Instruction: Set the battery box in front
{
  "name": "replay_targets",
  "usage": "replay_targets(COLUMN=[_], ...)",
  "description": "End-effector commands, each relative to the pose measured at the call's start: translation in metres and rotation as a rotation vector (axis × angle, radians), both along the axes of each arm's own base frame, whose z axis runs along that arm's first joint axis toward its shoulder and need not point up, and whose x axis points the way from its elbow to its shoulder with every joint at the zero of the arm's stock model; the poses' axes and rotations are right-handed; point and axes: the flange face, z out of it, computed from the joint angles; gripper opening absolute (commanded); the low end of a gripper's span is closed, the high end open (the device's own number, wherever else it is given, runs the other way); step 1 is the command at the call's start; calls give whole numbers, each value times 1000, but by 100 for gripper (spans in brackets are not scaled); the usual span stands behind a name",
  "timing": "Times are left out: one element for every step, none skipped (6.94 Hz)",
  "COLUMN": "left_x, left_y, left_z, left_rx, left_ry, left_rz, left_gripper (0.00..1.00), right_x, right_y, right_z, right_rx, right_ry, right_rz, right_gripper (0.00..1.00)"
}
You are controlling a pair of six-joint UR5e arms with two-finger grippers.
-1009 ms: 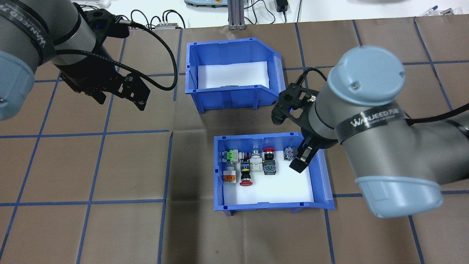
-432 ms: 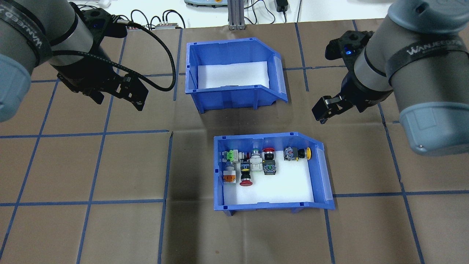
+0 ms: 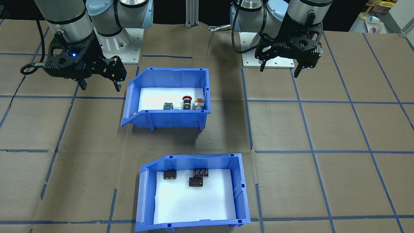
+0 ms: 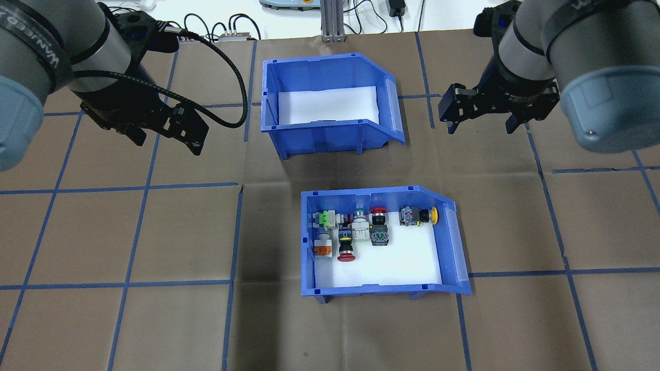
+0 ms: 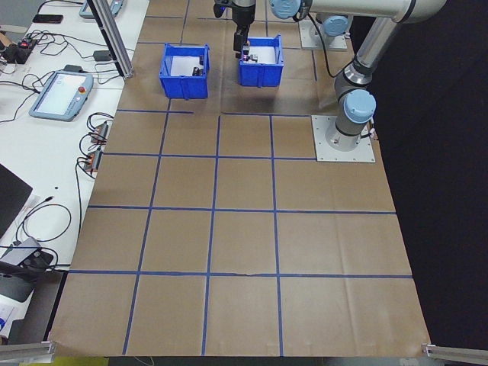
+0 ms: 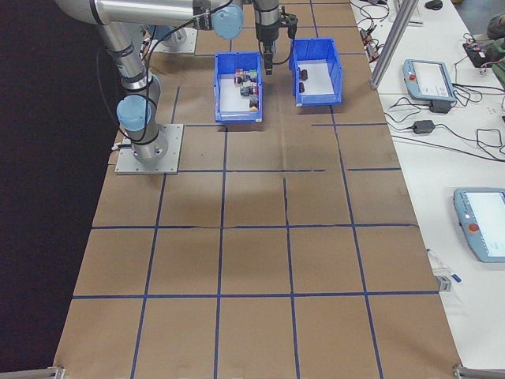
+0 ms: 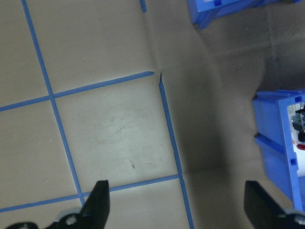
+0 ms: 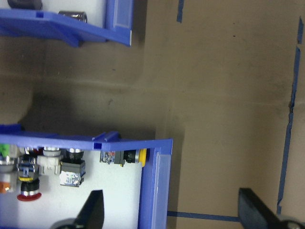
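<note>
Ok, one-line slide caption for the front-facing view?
Both grippers, left and right, hover open behind two blue bins: switch bin, battery box nearest camera.

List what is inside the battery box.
The battery box holds three small dark cylinders on a white foam liner, all near its back wall. From the overhead view that wall hides them; only the liner shows there.

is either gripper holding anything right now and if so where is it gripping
Nothing is held. The left gripper and the right gripper both hang open and empty above the table, clear of the battery box and the switch bin.
</note>
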Motion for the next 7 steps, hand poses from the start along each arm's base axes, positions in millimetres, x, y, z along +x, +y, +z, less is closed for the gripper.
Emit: replay_targets(left_x=[0, 0, 2, 0, 0, 0, 1], left_y=[1, 1, 1, 2, 1, 2, 2], left_z=[-2, 0, 0, -1, 1, -4, -5], left_rx=[3, 0, 1, 1, -3, 4, -2], left_ry=[1, -2, -5, 6, 6, 6, 4], left_rz=[-2, -1, -3, -3, -3, 0, 1], left_gripper=[99, 99, 99, 99, 99, 99, 99], right_x=[-4, -5, -5, -4, -5, -5, -5], right_y=[-9, -7, -7, -7, -8, -8, -7], right_z=[1, 3, 3, 4, 4, 4, 3], right_rx=[25, 22, 22, 19, 19, 19, 22], right_ry=[10, 10, 10, 10, 10, 10, 12], right_rz=[-21, -23, -23, -21, -23, -23, -23], right_gripper=[100, 100, 100, 100, 100, 100, 100])
